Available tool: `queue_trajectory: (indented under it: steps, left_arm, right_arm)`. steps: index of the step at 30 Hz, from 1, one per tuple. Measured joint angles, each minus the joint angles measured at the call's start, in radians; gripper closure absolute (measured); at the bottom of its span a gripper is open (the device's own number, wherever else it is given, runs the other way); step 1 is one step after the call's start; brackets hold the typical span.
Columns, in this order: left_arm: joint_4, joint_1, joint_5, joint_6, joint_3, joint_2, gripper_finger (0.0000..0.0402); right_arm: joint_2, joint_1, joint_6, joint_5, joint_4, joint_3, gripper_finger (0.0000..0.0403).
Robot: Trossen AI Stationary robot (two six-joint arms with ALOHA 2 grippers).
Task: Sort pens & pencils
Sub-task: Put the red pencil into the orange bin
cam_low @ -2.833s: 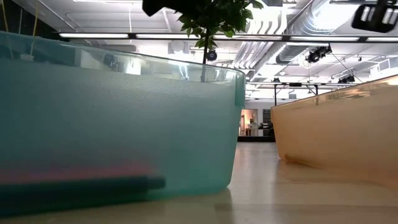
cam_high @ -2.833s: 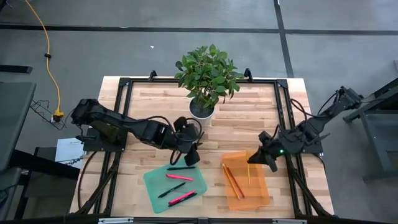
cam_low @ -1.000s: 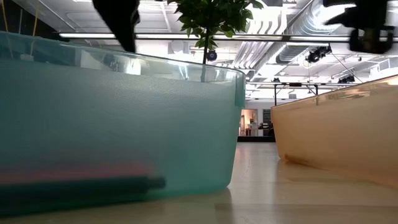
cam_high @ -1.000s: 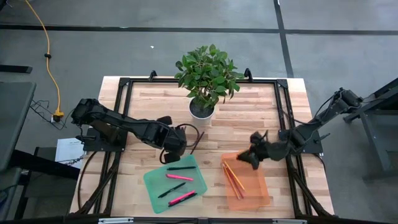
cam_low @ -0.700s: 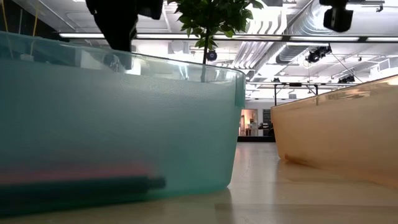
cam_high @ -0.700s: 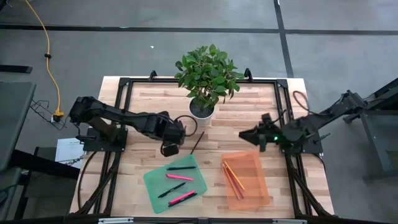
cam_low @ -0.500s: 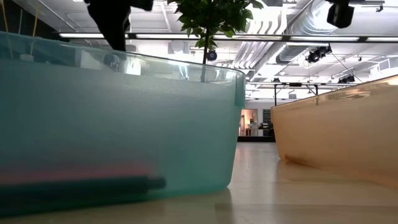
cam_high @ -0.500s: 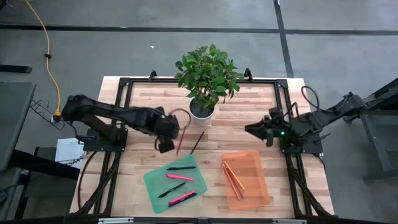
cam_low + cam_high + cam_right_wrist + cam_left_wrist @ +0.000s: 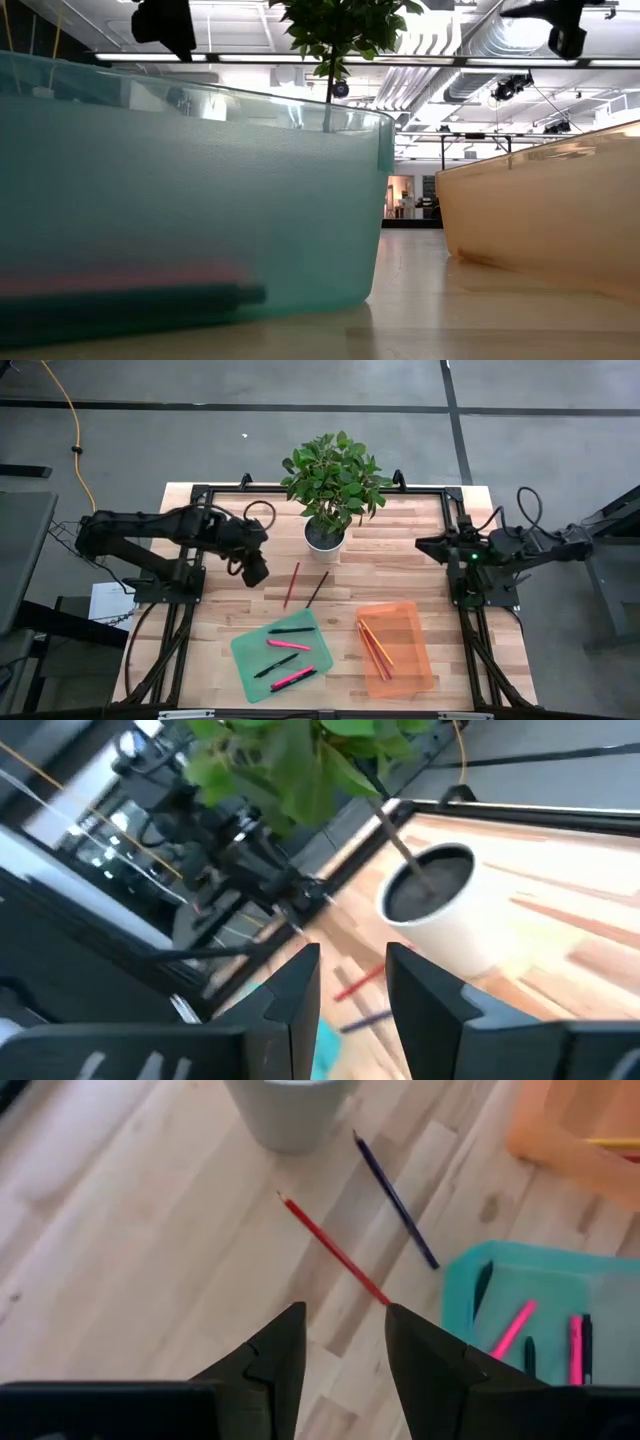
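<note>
At the bottom of the high view, nearest the camera edge of the tabletop [image 9: 400,530], sit two trays. The green tray [image 9: 245,655], lower left of centre, holds the pens [image 9: 283,659]: three black, two pink. The orange tray [image 9: 410,670], lower right of centre, holds several pencils [image 9: 374,647], red, orange and yellow.

Farther up, in the middle of the frame, two pencils lie loose on the bare wood, just beside each other and not touching: a red pencil [image 9: 291,584] and a dark pencil [image 9: 317,589], both slanting toward the white plant pot [image 9: 324,536]. These look like what is left to sort, and they belong in the orange tray.

Both should be light, stiff and thin. Lying flat, they give the fingers little to bite on, and a round or faceted shaft can roll or skid on smooth wood. A pinch across the shaft near its middle would carry it level; gripping near an end would let it tilt.

The left end effector [image 9: 253,570] hangs at the left of centre, near the red pencil's upper end, fingers parted and holding nothing; its wrist view shows the red pencil just ahead of them. The right end effector [image 9: 428,546] is drawn back at the right edge, well apart from the pencils, fingers parted with nothing between them.
</note>
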Motion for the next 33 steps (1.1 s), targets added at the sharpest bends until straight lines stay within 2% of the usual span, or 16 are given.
queue_trajectory:
  steps: [4, 9, 17, 19, 26, 33]
  left_arm:
    - [0.039, 0.032, 0.085, -0.003, -0.050, 0.070, 0.0275]
    - [0.225, 0.059, 0.191, -0.041, -0.189, 0.108, 0.0275]
    - [0.407, 0.076, 0.172, -0.177, -0.338, 0.113, 0.0275]
    - [0.398, 0.092, 0.161, -0.209, -0.359, 0.113, 0.0275]
    - [0.424, 0.136, 0.118, -0.256, -0.364, 0.139, 0.0275]
    - [0.517, 0.129, 0.120, -0.311, -0.359, 0.234, 0.0275]
  right_arm:
    - [-0.030, -0.058, -0.042, -0.065, -0.078, 0.000, 0.0295]
    - [-0.034, -0.119, -0.100, -0.160, -0.096, 0.000, 0.0295]
    - [-0.031, -0.183, -0.116, -0.203, -0.096, 0.000, 0.0295]
    - [-0.028, -0.198, -0.116, -0.204, -0.096, 0.000, 0.0295]
    - [-0.024, -0.241, -0.124, -0.217, -0.096, 0.000, 0.0295]
    - [-0.007, -0.266, -0.149, -0.260, -0.097, -0.001, 0.0295]
